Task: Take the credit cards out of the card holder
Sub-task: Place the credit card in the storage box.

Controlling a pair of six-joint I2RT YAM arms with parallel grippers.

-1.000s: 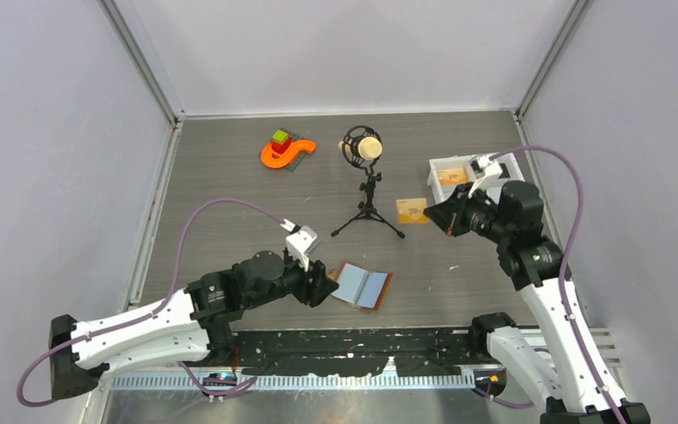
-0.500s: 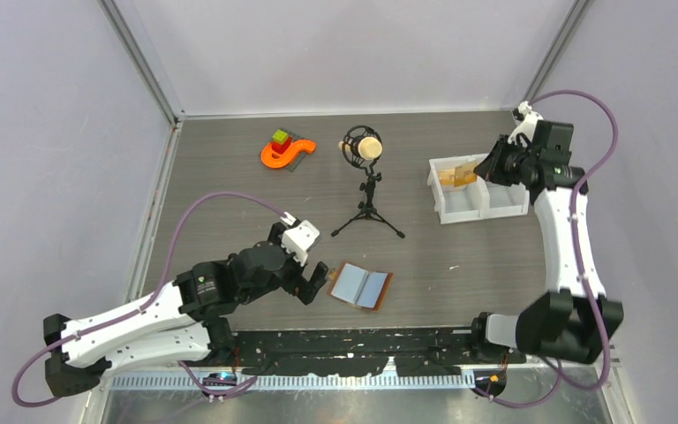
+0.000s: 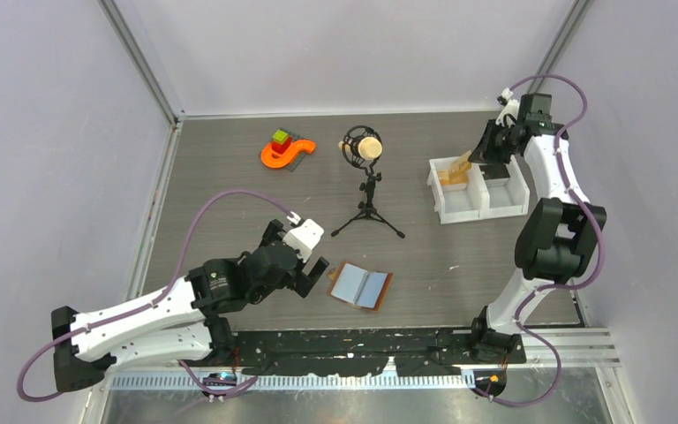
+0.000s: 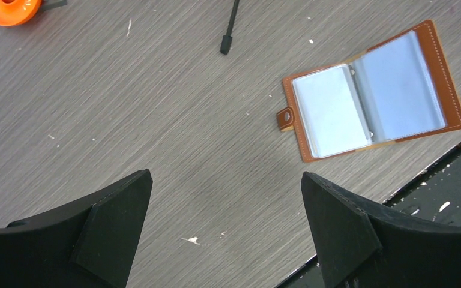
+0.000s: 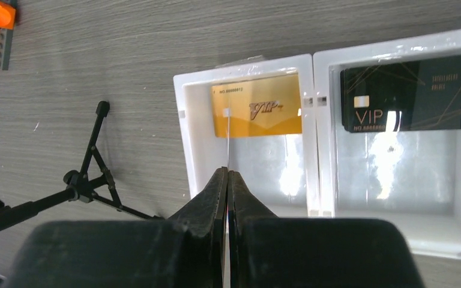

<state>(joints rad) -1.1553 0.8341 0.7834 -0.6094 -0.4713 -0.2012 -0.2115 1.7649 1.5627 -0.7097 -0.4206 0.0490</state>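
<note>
**Operator:** Where do we locate the card holder?

**Technician:** We find it on the table near the front edge, between the two arm bases and closer to the left arm. It lies spread open and flat, with the pale blue-grey sleeves facing up and the brown leather showing as a border. In the left wrist view, its small brown tab sticks out from the edge nearer the fingers. We cannot tell whether any card sits inside the sleeves.

**Operator:** What condition do we record for the left gripper?

**Technician:** We record the jaws spread wide with nothing between them. The gripper hangs above bare table just beside the tab side of the card holder, clear of it.

**Operator:** And the right gripper?

**Technician:** We see its jaws pressed together on the held card. The right wrist view shows this card edge-on as a thin pale line running out from the fingertips. In the top view it is tan and tilted, above the left compartment of the white bin at the far right of the table.

**Operator:** What do we note inside the bin?

**Technician:** We note a gold card marked VIP lying in the left compartment. A black card, also marked VIP, lies in the right compartment.

**Operator:** Other items on the table?

**Technician:** We list a microphone stand on a tripod at mid-table. An orange piece lies at the far left, well apart from the card holder.
</note>
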